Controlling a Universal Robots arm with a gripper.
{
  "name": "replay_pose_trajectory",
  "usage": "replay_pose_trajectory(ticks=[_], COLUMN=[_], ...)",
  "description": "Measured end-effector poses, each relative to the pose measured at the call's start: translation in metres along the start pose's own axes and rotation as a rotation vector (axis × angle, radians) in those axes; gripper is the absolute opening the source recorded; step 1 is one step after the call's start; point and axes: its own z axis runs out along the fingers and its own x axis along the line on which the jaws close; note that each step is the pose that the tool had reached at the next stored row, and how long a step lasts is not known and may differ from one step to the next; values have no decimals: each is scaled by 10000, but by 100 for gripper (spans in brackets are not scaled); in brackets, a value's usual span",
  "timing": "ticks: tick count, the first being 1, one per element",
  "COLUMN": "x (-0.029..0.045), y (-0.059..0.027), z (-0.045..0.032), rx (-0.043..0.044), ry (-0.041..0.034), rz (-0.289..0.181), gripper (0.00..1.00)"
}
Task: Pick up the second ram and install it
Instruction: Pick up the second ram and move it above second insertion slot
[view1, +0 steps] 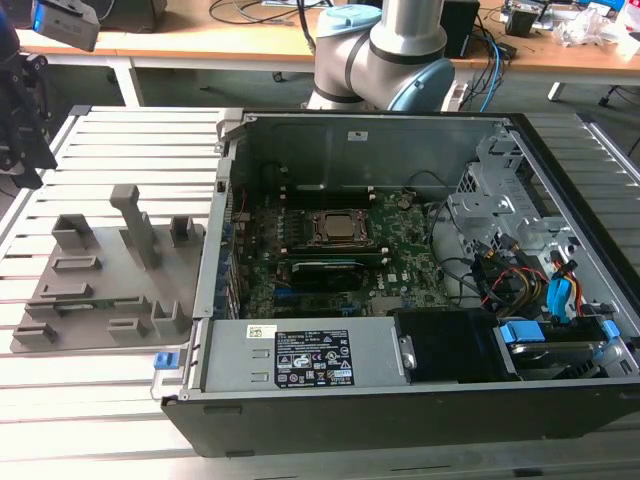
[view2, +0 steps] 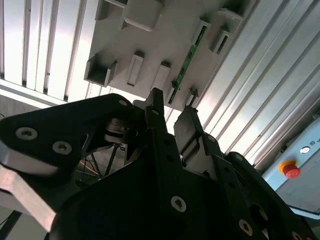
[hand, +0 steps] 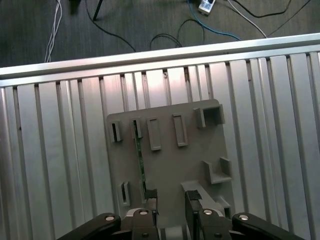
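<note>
Thin green ram (hand: 140, 161) edgewise in holder (hand: 167, 170)

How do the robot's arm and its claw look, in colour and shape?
The arm is a silver-grey tube with light blue joint caps. The claw is black, with two flat angular fingers and round silver screw heads.

Ram (hand: 140, 160) — holder blocks (hand: 154, 134) close alongside
</note>
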Motion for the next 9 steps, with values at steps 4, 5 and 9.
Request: replay_pose_trajectory(ticks=[4,5,9], x=[1,1,2], y=[-3,-3,-4], z=[55,65,100], rx=[0,0,0], ry=[0,0,0], rz=[0,-1,0], gripper=[36,36,36])
